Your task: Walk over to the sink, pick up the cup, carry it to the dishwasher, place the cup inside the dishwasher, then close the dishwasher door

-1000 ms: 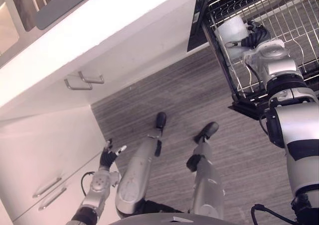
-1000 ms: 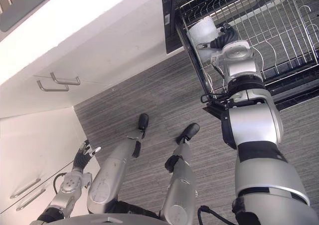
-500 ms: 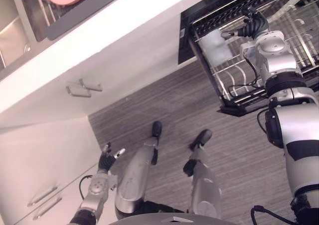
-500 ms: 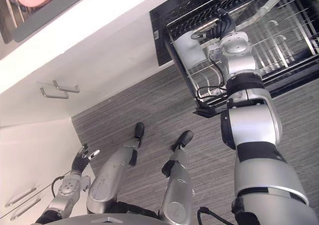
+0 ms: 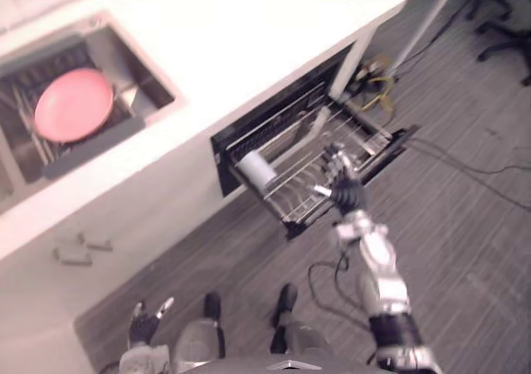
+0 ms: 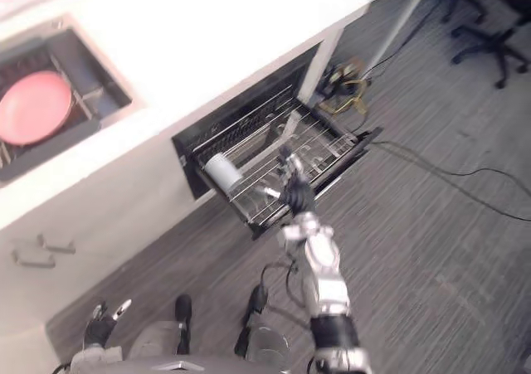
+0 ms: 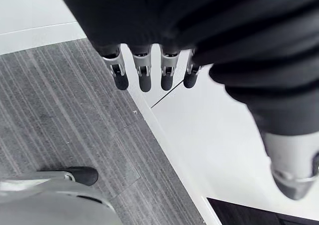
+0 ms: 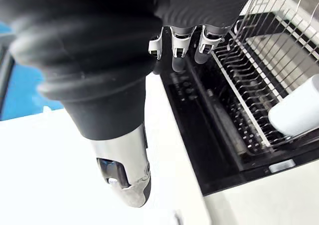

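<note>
The right hand [image 5: 346, 193] is now empty, its fingers [image 8: 180, 45] straight and spread. A second ago they were already open beside the cup [image 5: 255, 168]; the hand has since risen and drawn back to the right, clear of the cup. It now sits over the near edge of the pulled-out rack [image 5: 292, 198]. The cup lies on its side at the left end of that rack, apart from the hand and resting on the wires, just in front of the dark opening of the dishwasher [image 5: 249, 138]. The head camera has also lifted (the whole scene has shifted, so that is not a movement of the objects). The white bench [image 5: 232, 51] above the dishwasher is now in view, as is the sink [image 5: 158, 94] further left with a pink plate [image 5: 73, 104] in it. The left hand [image 5: 143, 326] hangs low at the near left, fingers relaxed and holding nothing. Judged from this layout, placement is complete. The remaining step is to close the dishwasher, and the rack stands out over the floor [image 5: 465, 225], so it will probably need pushing in first.
</note>
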